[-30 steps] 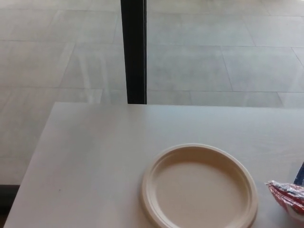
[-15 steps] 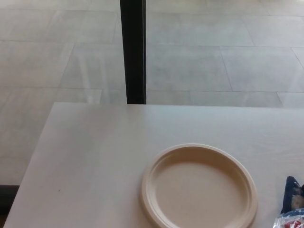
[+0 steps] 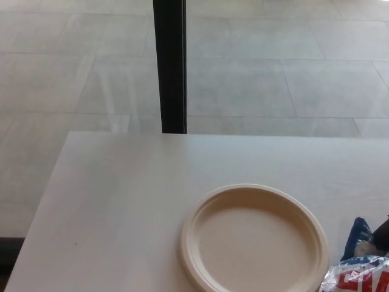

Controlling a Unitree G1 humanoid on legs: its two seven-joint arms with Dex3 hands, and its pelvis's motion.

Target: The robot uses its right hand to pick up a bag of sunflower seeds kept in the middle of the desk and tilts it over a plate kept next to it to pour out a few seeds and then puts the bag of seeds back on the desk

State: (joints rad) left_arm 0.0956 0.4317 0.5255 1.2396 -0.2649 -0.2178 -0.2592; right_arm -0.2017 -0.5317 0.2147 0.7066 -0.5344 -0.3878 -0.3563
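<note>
At the lower right corner, a dark sliver of the right hand shows (too little to tell its grasp). Just below and left of it sits the seed bag, beside the cream plate on the desk.

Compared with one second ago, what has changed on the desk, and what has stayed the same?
The bag of seeds at the lower right edge shifted: first mostly red, it now sits lower with more blue and silver showing. A dark shape at the right edge may be the right hand; its grip is unclear. The plate and desk stayed put; the plate holds no seeds.
</note>
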